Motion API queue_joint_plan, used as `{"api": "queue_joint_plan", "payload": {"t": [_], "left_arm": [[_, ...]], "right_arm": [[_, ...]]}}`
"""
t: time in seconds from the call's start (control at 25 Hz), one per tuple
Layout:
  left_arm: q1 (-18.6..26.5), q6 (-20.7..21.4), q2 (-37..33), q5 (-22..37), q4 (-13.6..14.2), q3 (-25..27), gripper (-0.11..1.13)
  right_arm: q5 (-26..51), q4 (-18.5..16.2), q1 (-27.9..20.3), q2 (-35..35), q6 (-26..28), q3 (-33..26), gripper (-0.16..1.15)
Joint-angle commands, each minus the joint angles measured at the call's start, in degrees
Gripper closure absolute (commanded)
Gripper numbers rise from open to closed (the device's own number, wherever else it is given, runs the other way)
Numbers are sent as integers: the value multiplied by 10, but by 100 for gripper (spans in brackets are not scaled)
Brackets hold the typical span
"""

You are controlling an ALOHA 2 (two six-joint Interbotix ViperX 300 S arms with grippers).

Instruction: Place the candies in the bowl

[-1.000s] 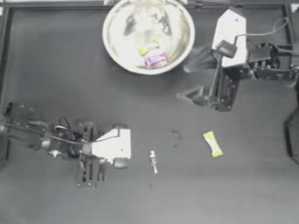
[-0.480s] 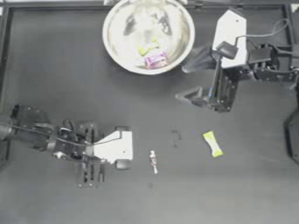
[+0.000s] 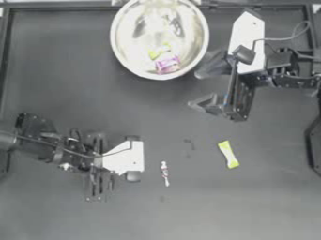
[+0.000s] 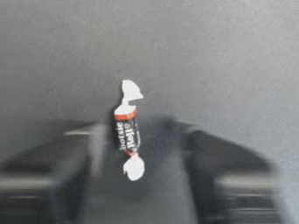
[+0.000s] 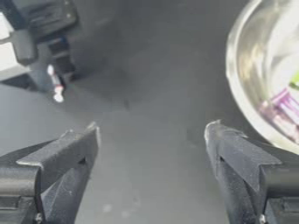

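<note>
Top view showed the bowl (image 3: pixel 159 37) standing at the far middle of the dark tabletop (image 3: pixel 56 84), with a pink-and-white candy (image 3: pixel 167 63) and a yellow-green candy (image 3: pixel 154 53) lying inside it near the rim closest to the arms. Two more sweets lay out on the tabletop, well apart from the bowl: a thin white candy with reddish marks (image 3: pixel 165 173) near the lower middle, and a second yellow-green oblong candy (image 3: pixel 228 154) off to its right. The left hand (image 3: pixel 99 180) sat low at the left side, just beside the thin white candy, pointing toward the lower edge of that view. Through the left wrist view the thin white candy (image 4: pixel 129 130) lay on the tabletop between the two dark jaws, nearer one of them, and the jaws stood spread with neither clearly touching the wrapper. The right hand (image 3: pixel 210 86) hovered at the right side, close to the bowl's rim but not over it. From the right wrist view its jaws stood wide apart and empty, with the bowl (image 5: pixel 257 65) curving in at one side, the pink-and-white candy (image 5: pixel 286 105) visible within, and the left hand with the thin white candy (image 5: pixel 56 87) farther off.
</note>
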Motion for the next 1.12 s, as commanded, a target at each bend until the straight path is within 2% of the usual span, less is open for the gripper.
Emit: {"api": "queue_joint_plan", "payload": {"t": [0.04,0.16,0.24,0.52,0.88,1.12], "left_arm": [[3,1,-4,-2,-1,-11,39],[4,2,3,-1,-2,-10,54],[3,1,4,0,-2,-11,58],[4,1,-14,2,-9,-11,58],[14,4,-91,4,-6,-10,60],[41,4,-140,6,18,-7,60]], "right_arm": [[-6,2,4,-13,1,-7,-2],[-7,2,5,-13,1,-7,-2],[-6,2,5,-13,2,-7,-2],[-6,2,5,-14,2,-7,-2],[-6,2,7,-13,0,-6,-2],[-6,-2,7,-23,0,4,-2]]}}
